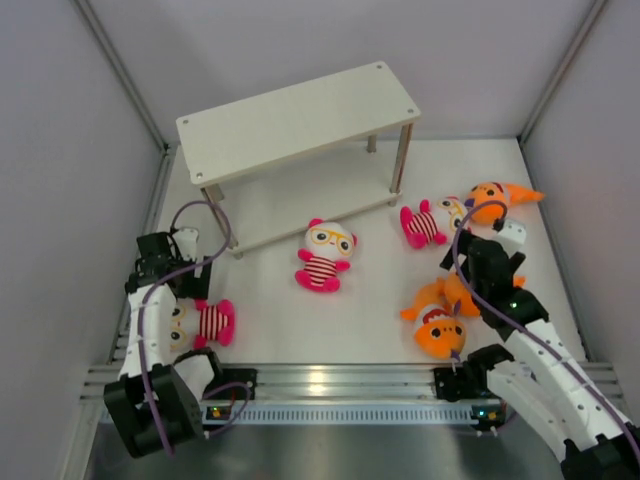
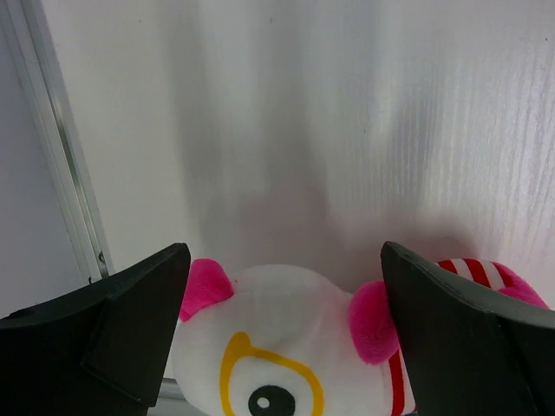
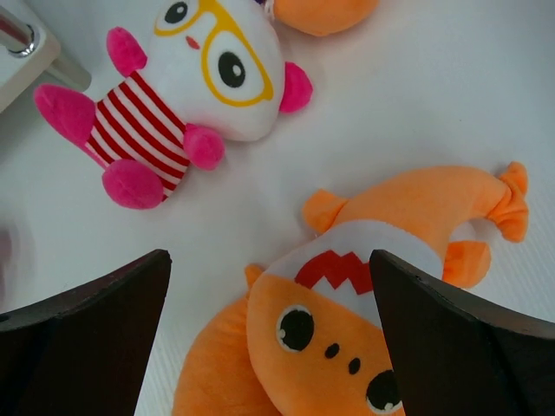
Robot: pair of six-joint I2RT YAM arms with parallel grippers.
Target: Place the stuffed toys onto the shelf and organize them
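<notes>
The cream two-tier shelf [image 1: 300,110] stands at the back with nothing on it. One striped doll [image 1: 325,255] lies mid-table and another [image 1: 430,222] lies to the right. A third doll [image 1: 205,322] lies at the left; its white head [image 2: 277,321] sits between my left gripper's [image 2: 286,329] open fingers. Two orange sharks [image 1: 440,320] lie piled together, and a third shark [image 1: 500,195] lies at the far right. My right gripper [image 3: 269,329] is open above the upper shark's face [image 3: 347,347]. The right doll [image 3: 199,78] lies beyond it.
White walls close the table on the left, right and back. A metal rail [image 1: 330,385] runs along the near edge. The shelf's front right leg [image 1: 400,165] stands near the right doll. A metal wall strip [image 2: 65,173] runs beside the left doll.
</notes>
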